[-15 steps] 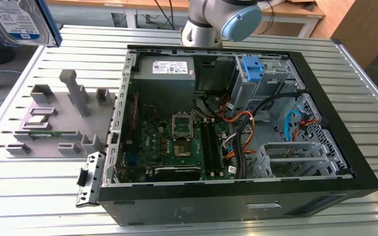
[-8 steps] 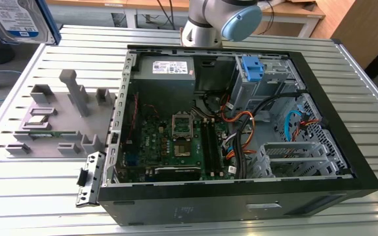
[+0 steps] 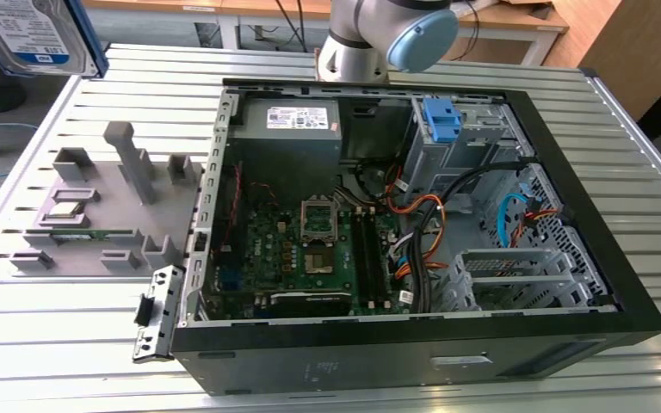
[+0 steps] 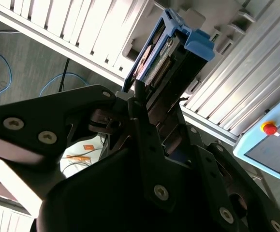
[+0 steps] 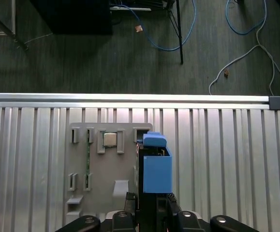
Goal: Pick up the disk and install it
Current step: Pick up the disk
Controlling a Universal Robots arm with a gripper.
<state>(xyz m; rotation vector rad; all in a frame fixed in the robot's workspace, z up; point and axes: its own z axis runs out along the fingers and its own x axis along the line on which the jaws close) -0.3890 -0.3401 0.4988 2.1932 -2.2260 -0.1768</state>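
Gripper [image 5: 152, 203] holds disk [image 5: 157, 171] clear above table [image 5: 227, 159].

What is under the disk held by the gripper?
In the first wrist view, the disk hangs over the grey fixture plate on the slatted table. The plate's part beneath the disk is covered.

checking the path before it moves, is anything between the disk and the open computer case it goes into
Nothing visible blocks it. The gripper holds the disk raised at the exterior view's upper left; only a low grey fixture plate lies between it and the open case. Cables cross inside it.
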